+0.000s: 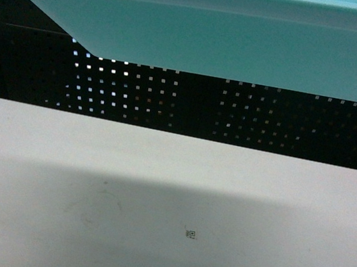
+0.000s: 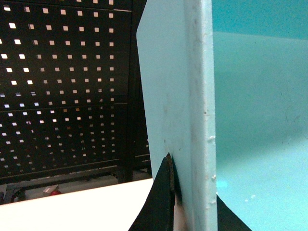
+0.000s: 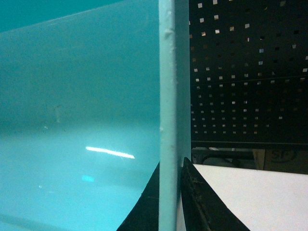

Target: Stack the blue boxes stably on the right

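The light turquoise tub (image 1: 248, 42) hangs high in the head view, filling its top, lifted well off the white table (image 1: 153, 204). My left gripper (image 2: 192, 202) is shut on the tub's (image 2: 183, 96) left wall, one black finger outside, one inside. My right gripper (image 3: 169, 192) is shut on the tub's (image 3: 167, 96) right wall in the same way. The tub's smooth inside (image 3: 72, 120) shows in both wrist views. The royal-blue crate is out of view. Neither gripper shows in the head view.
A black perforated panel (image 1: 171, 98) stands behind the table's far edge. A small printed marker (image 1: 191, 234) lies on the table. The tub's shadow falls across the tabletop. A cardboard box (image 3: 284, 156) shows low behind the table in the right wrist view.
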You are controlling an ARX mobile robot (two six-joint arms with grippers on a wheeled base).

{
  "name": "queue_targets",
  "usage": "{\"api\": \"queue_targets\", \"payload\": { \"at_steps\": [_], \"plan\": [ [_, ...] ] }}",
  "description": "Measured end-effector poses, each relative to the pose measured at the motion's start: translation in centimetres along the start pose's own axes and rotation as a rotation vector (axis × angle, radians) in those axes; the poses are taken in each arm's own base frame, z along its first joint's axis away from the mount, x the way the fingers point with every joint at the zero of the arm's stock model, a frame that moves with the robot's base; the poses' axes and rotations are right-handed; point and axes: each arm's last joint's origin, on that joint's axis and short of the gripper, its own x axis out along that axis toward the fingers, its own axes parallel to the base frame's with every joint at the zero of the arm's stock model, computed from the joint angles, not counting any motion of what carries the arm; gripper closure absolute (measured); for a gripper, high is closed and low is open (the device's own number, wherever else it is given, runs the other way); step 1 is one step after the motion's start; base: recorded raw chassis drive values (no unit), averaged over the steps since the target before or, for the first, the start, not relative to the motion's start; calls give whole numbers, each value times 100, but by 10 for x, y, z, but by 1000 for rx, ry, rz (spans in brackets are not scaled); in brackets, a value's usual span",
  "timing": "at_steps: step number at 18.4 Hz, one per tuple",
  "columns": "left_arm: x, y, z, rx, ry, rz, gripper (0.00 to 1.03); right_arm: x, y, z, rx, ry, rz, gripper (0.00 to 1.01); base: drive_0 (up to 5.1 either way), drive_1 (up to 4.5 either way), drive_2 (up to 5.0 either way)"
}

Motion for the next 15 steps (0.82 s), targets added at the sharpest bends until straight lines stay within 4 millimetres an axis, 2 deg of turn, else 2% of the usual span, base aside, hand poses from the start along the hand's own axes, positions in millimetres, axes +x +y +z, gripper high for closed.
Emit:
{"api": "queue_targets", "payload": {
  "at_steps": [15],
  "plan": [
    [0,0,0,0,-1,0,100,0,0,0,0,0,1,94,-162,-162,-162]
  ]
}}
